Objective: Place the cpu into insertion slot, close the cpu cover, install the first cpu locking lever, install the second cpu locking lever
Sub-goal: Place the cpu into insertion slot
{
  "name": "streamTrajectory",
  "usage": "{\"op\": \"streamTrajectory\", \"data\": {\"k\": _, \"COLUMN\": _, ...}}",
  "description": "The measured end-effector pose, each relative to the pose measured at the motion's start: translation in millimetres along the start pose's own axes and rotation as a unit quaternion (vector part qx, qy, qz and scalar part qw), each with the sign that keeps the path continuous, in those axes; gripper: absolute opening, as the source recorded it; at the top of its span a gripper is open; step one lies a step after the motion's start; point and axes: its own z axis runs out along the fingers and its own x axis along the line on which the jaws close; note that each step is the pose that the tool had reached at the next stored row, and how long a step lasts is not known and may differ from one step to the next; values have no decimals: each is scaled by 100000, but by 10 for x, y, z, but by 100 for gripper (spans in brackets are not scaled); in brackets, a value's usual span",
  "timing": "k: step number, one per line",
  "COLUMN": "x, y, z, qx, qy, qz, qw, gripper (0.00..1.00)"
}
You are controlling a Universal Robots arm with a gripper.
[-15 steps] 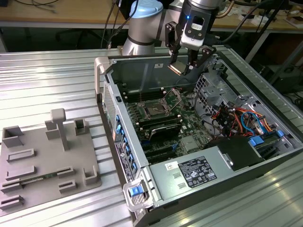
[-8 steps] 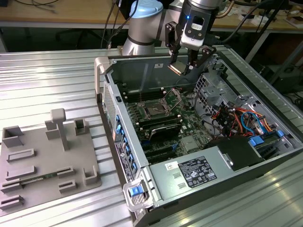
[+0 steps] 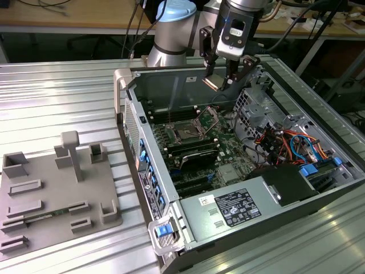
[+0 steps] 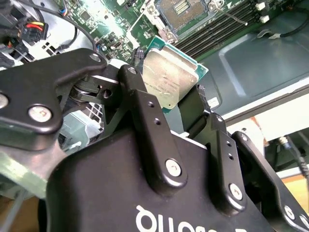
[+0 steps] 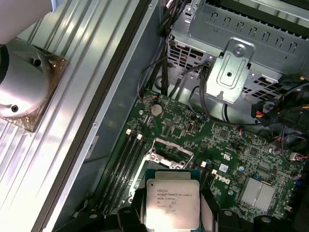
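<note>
The black gripper [image 3: 219, 80] hangs over the open grey sheet-metal computer case [image 3: 171, 85], its two flat, screw-studded fingers [image 4: 145, 113] closed partway, pinching the cpu [image 4: 169, 79] by opposite edges. The chip is a small flat square: both wrist views show a dull brushed silver-grey top face with a thin green border, and the exterior view catches its bright near edge. It is held in the air, tilted, well clear of the green circuit board [image 3: 228, 154]. Below it the insertion slot [image 3: 185, 134] lies bare, a dark square with a silvery rim, and the cpu cover [image 3: 207, 117], a thin shiny frame, stands raised just beside it. The case sits on a ribbed aluminium table [image 3: 57, 97], with a matte grey moulded fixture [image 3: 51, 194] towards the exterior view's left.
</note>
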Motion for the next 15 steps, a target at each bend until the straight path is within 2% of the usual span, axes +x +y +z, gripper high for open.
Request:
{"op": "streamTrajectory", "data": {"k": 2, "x": 0, "y": 0, "z": 4, "qx": -54, "qy": -241, "qz": 2702, "qw": 99963, "gripper": 55}}
{"op": "streamTrajectory", "data": {"k": 4, "x": 3, "y": -9, "z": 4, "qx": -70, "qy": -354, "qz": 3943, "qw": 99922, "gripper": 55}}
{"op": "streamTrajectory", "data": {"k": 15, "x": 12, "y": -30, "z": 4, "qx": -86, "qy": -389, "qz": 4374, "qw": 99904, "gripper": 55}}
